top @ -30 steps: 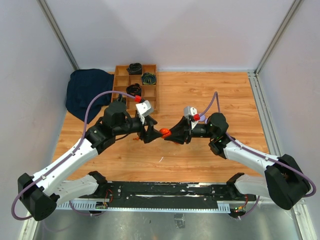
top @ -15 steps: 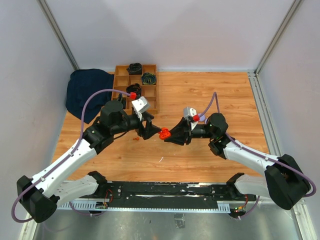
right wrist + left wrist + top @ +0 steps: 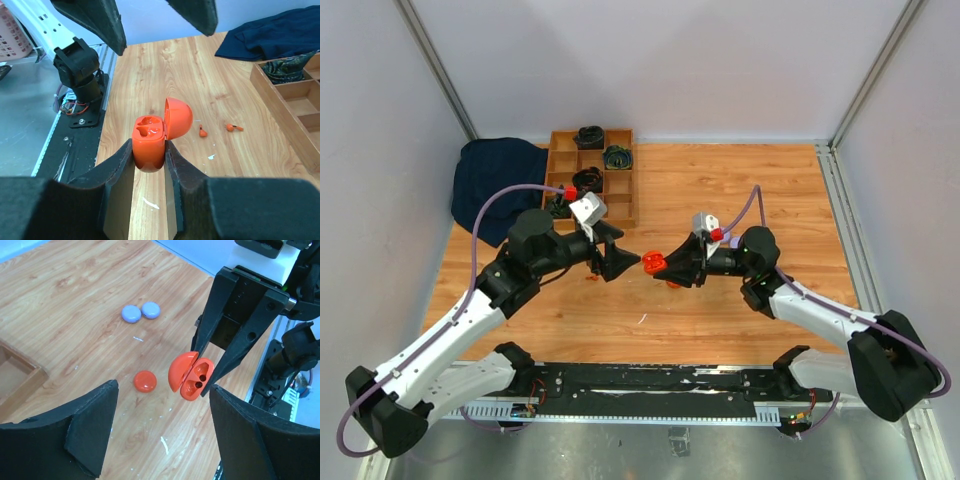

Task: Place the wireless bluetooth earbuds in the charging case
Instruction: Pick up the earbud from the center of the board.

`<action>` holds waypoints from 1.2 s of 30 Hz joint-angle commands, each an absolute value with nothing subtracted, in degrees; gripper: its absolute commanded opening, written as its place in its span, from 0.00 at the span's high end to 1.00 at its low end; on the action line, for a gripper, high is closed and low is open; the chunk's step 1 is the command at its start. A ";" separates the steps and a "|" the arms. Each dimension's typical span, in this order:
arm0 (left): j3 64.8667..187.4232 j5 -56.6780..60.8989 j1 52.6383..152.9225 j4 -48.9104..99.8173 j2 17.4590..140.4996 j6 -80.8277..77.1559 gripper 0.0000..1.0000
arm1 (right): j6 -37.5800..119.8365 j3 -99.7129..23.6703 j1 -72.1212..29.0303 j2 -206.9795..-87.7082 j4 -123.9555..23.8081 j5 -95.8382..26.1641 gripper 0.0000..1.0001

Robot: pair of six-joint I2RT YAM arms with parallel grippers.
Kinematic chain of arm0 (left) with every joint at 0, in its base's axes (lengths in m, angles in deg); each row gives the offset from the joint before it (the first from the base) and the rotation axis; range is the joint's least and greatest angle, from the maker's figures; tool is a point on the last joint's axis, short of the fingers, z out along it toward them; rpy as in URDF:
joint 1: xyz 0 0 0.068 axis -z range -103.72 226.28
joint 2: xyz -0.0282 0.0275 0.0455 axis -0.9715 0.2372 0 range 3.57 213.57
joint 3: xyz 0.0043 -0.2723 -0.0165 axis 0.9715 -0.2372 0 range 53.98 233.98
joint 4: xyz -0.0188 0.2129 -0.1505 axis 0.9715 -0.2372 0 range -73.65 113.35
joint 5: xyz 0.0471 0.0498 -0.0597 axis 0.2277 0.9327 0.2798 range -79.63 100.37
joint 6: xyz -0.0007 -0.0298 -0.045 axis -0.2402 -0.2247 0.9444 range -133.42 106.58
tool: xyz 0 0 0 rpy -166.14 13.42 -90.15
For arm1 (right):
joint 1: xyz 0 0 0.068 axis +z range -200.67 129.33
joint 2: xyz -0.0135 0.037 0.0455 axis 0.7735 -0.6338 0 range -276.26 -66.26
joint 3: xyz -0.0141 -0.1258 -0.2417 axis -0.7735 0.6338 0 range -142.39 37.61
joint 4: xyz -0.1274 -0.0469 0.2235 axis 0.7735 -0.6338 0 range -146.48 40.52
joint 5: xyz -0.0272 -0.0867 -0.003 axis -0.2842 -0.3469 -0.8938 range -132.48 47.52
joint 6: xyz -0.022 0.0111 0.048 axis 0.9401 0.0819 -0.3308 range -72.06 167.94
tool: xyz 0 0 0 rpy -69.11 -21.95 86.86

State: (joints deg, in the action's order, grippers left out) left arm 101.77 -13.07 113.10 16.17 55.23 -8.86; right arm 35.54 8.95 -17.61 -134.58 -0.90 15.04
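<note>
Plainly, the right tool (image 3: 149, 150) is clamped on the orange charging case (image 3: 148, 134), one finger pressed against each flank of its lower half. It holds the case up off the tabletop (image 3: 150, 65). The case's lid (image 3: 179, 116) is hinged open and leans away from the fingers on the side opposite the tool's wrist. Two moulded sockets in the lower half face the wrist camera.

Opposite it is the left tool (image 3: 163, 390), its tips pointing at the right tool's tips with a gap between the two. Its fingers are spread wide and grip nothing. Through its camera the case hangs ahead of that spread, nearer the right-hand finger, with both socket holes showing dark.

Two orange-red earbuds (image 3: 202, 132) lie on the tabletop beyond the right tool's fingertips, past the case and off to the lid side. They are near each other but not touching.

An orange disc (image 3: 145, 381) rests flat on the tabletop ahead of the left tool and lower than the held case. It is just to the side of the right tool's tips. Farther out from the left tool, two lilac discs (image 3: 141, 311) sit side by side and appear to touch.

A wooden tray (image 3: 590, 175) of small compartments lies behind the left tool's wrist on the far side. A dark blue cloth (image 3: 485, 190) is bunched against the tray's outer edge.
</note>
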 commanded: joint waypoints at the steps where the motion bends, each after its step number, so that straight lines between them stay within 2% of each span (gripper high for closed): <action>1: 97.55 -9.47 112.84 21.02 51.97 -1.95 0.21 | 38.72 10.73 -18.75 -132.21 1.49 13.76 0.94; 9: 90.41 3.70 112.56 22.13 51.12 7.78 0.21 | 45.74 14.15 -18.83 -127.00 0.34 10.24 0.88; 17: 83.59 9.06 110.36 24.67 51.81 16.67 0.21 | 55.71 17.07 -18.68 -119.87 -2.41 8.47 0.85; 23: 80.03 13.46 108.26 23.36 53.31 21.31 0.21 | 56.84 19.34 -18.46 -118.65 -1.07 6.12 0.83; 28: 79.83 17.10 107.49 20.49 57.52 22.61 0.21 | 53.43 21.75 -18.43 -120.36 5.61 4.52 0.83; 36: 82.91 21.37 107.48 18.04 68.11 22.88 0.26 | 52.97 23.37 -18.44 -121.92 6.56 0.42 0.83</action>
State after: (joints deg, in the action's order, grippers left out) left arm 80.26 17.25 107.85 19.71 64.24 22.62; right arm 53.61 22.48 -18.09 -120.89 2.55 3.35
